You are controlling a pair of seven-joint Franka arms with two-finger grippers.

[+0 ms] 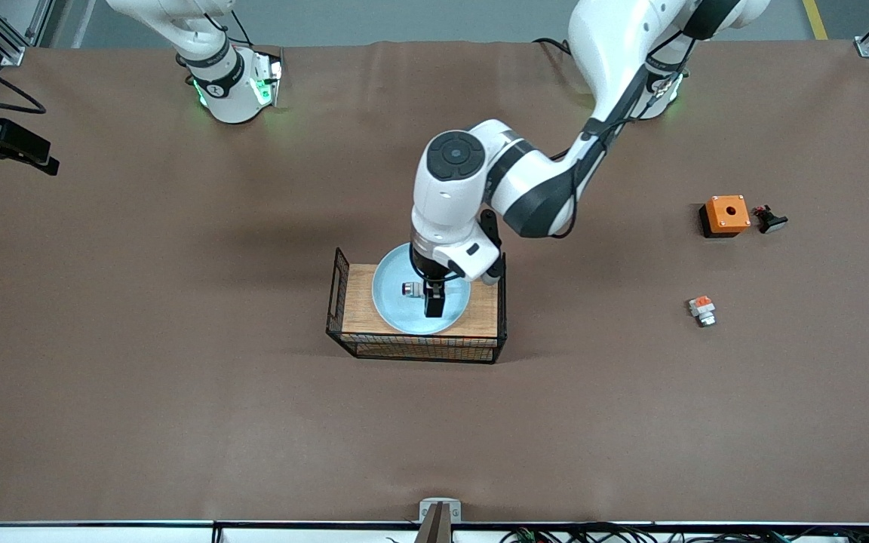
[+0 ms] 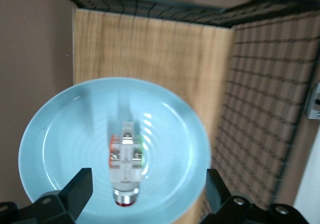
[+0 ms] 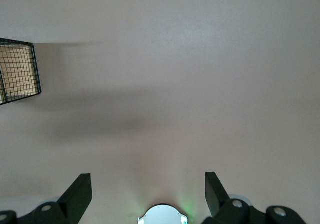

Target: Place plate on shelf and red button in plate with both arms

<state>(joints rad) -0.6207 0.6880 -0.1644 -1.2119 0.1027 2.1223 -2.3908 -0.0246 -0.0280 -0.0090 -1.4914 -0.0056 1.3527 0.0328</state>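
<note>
Pale-blue plate (image 1: 404, 311) sat in a wire basket (image 1: 342, 286), with the red button (image 2: 125, 156) lying on it. Above it, the left gripper (image 2: 145, 191) hung wide open, holding nothing, apparently having let go. Near its base, the right gripper (image 3: 148, 191) waited open and empty.

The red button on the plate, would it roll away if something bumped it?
Probably a little. The red button looks round like a small tube and lies on its side, so it could roll. The plate curves up at its edge, which would likely stop it. It seems small and light, lying between the left claw's open fingers.
</note>
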